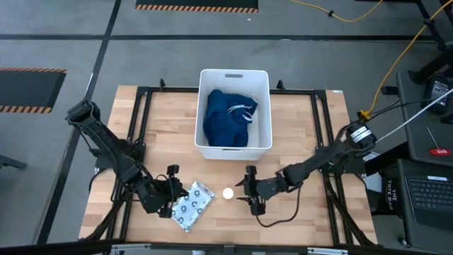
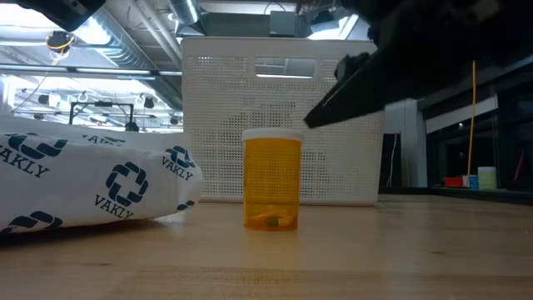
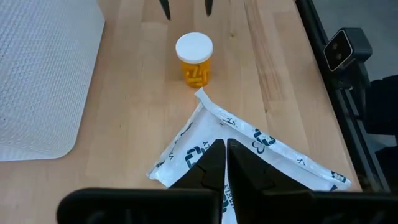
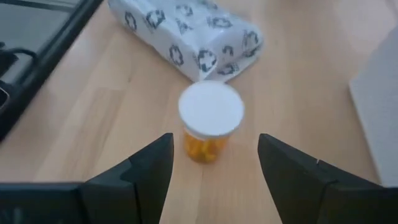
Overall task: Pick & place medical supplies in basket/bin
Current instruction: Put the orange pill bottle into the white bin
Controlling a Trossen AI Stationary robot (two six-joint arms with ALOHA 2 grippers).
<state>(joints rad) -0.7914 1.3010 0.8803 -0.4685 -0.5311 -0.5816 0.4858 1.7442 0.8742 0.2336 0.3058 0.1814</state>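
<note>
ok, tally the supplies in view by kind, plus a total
Blue cloth garment, in the white tub: 1
White packet with blue rings, on the table: 1
Amber bottle with white cap, on the table: 1
Total: 3

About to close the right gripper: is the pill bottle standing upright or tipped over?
Upright. The amber bottle stands on its base on the table, white cap on top, apart from the printed packet.

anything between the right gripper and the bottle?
Nothing visible. The right gripper is open with the bottle straight ahead on bare table. The packet lies beyond the bottle, with the shut left gripper over it.
</note>
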